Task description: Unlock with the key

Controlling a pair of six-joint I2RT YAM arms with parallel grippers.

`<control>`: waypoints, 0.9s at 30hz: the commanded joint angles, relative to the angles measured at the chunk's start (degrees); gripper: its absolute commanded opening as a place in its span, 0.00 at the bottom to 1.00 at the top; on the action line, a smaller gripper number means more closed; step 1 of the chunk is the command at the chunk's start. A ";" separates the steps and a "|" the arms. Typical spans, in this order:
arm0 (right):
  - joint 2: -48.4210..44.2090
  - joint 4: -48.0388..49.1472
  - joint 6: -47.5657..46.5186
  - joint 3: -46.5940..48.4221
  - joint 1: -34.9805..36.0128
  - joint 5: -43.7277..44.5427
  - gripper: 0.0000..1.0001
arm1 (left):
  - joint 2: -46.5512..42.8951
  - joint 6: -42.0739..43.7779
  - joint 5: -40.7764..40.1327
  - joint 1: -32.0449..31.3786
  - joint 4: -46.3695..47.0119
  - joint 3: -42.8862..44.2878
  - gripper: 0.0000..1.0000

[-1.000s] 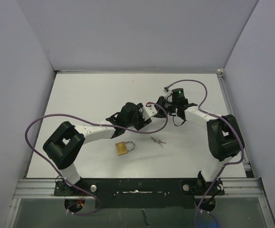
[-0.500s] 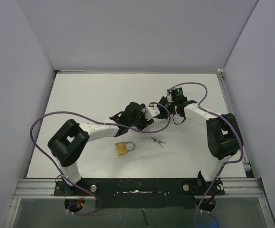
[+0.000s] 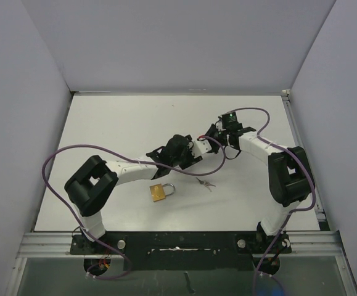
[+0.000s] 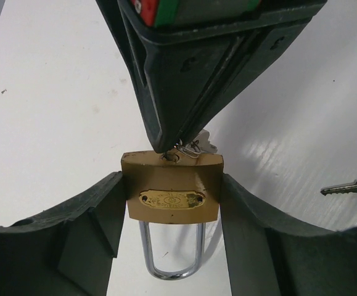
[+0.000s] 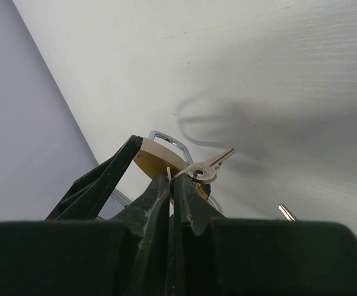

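Observation:
A brass padlock (image 4: pixel 172 188) with a steel shackle (image 4: pixel 171 262) sits clamped between the fingers of my left gripper (image 4: pixel 172 206), keyhole facing away from the wrist. My right gripper (image 5: pixel 175 179) is shut on a key (image 4: pixel 177 153) whose tip is at the keyhole. A spare key on the ring (image 5: pixel 206 169) hangs beside the padlock (image 5: pixel 153 159). In the top view the left gripper (image 3: pixel 192 152) and right gripper (image 3: pixel 209 145) meet above the table's middle. The held padlock is hidden there.
A second brass padlock (image 3: pixel 160 193) lies on the white table (image 3: pixel 116 123) near the front. Loose keys (image 3: pixel 206 184) lie to its right, one also showing in the left wrist view (image 4: pixel 351 185). Purple cables loop beside both arms. Walls enclose the table.
My left gripper has barely moved. The right gripper has shifted slightly. The table padlock and loose keys have not moved.

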 commanded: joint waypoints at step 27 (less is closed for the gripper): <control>-3.10 21.50 -3.77 -5.90 -19.76 -19.94 0.75 | 2.17 -5.18 3.93 5.99 6.11 7.47 0.00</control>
